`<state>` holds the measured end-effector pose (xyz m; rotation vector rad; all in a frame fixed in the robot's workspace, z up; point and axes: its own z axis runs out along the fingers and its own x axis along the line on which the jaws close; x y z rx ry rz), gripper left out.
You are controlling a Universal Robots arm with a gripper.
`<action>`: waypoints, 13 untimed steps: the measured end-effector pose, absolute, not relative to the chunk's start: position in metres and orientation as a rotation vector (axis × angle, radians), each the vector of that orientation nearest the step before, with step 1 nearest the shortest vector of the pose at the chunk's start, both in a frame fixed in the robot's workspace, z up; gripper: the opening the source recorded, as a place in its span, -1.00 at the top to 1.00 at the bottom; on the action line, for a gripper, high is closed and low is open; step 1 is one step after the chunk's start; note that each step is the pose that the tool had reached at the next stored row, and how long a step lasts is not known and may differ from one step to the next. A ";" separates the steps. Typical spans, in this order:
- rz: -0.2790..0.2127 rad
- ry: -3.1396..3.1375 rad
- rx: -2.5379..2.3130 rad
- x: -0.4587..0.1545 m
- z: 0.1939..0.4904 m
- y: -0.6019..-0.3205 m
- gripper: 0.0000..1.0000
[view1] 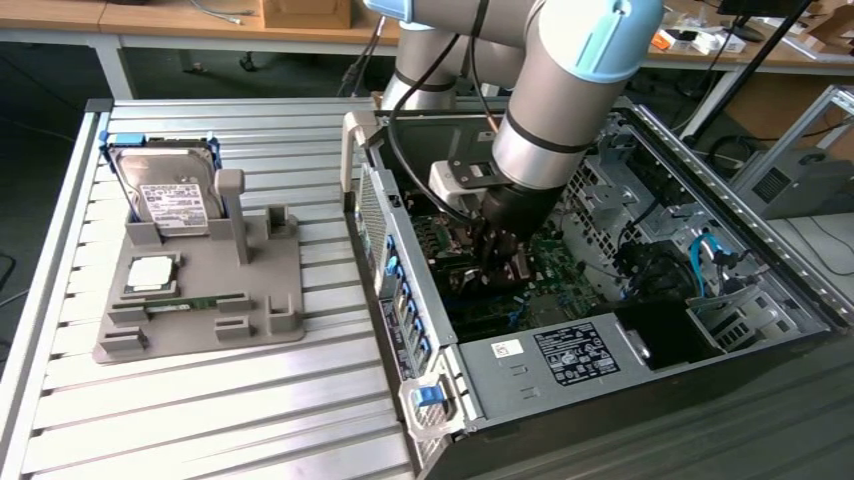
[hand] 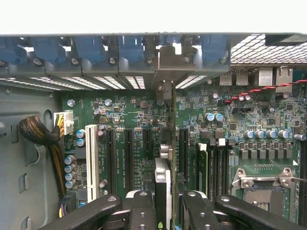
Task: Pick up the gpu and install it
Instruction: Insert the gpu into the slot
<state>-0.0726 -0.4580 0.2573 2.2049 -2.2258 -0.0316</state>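
Observation:
My gripper (view1: 497, 252) reaches down inside the open computer case (view1: 400, 250), low over the green motherboard (view1: 561, 275). In the wrist view the gpu (hand: 166, 143) runs edge-on as a slim dark blade between the black expansion slots (hand: 128, 158). Its silver bracket end (hand: 167, 64) sits against the rear slot openings. The gripper (hand: 165, 203) is shut on the gpu, with black fingers (hand: 143, 211) pressing on either side of the card's near end. Whether the card's lower edge sits in a slot is hidden.
A grey fixture (view1: 254, 330) on the slatted table holds a silver hard drive (view1: 167, 195), a processor (view1: 150, 272) and a green memory strip (view1: 200, 300). Inside the case are a power supply (view1: 574, 355), a cable bundle (hand: 36, 132) and the processor socket (hand: 261, 184).

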 end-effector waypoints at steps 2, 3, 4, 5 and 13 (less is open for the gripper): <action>-0.032 -2.226 2.205 -0.073 0.257 -0.458 0.46; -0.032 -2.226 2.205 -0.073 0.256 -0.458 0.46; -0.032 -2.226 2.205 -0.073 0.256 -0.458 0.46; -0.032 -2.226 2.205 -0.073 0.256 -0.458 0.46; -0.032 -2.226 2.205 -0.073 0.255 -0.458 0.46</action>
